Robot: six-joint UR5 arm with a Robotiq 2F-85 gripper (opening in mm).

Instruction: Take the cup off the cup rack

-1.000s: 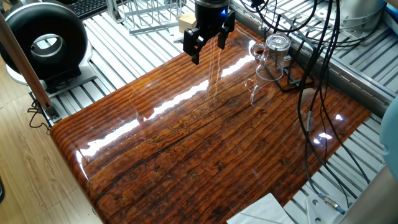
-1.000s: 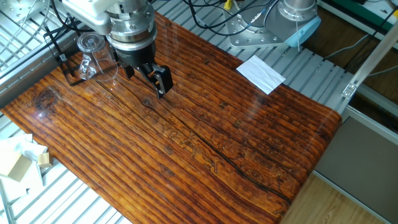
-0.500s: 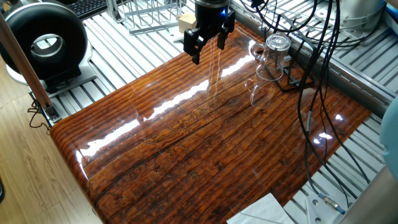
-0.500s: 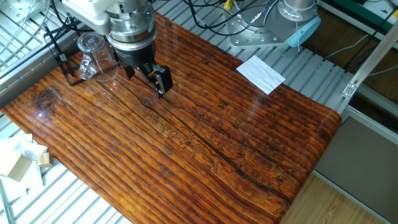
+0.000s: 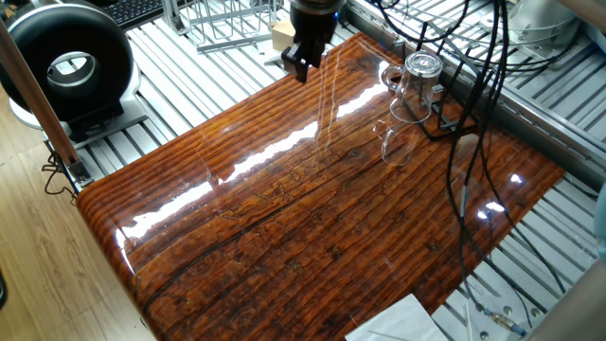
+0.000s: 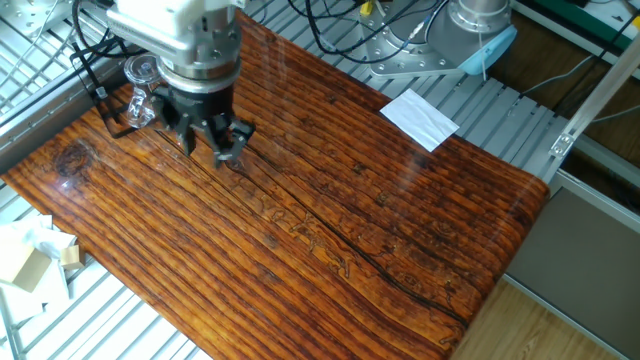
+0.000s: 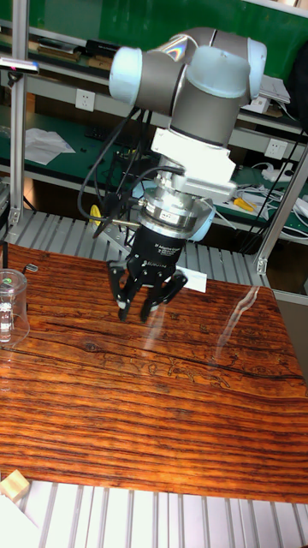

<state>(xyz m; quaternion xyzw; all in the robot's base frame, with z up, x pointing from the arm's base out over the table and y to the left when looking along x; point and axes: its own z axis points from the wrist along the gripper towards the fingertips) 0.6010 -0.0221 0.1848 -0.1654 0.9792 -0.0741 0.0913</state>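
Observation:
The cup (image 5: 417,87) is a clear glass mug sitting upside down on the table beside the cup rack (image 5: 443,121), a thin black wire stand at the table's far right edge. The other fixed view shows the cup (image 6: 140,92) and cup rack (image 6: 101,92) at the upper left. In the tall fixed view the cup (image 7: 9,304) is cut by the left edge. My gripper (image 5: 303,66) hangs over the wood to the left of the cup, apart from it. It is open with nothing between its fingers (image 6: 212,152) (image 7: 135,314).
Black cables (image 5: 478,85) hang over the rack side of the table. A silver wire frame (image 5: 232,24) and a wooden block (image 5: 281,33) lie behind the gripper. A black round device (image 5: 68,62) stands far left. White paper (image 6: 419,117) lies beyond the table edge.
The gripper has turned about its wrist and shifted a little toward the table's wooden-block side. The cup and rack have not moved.

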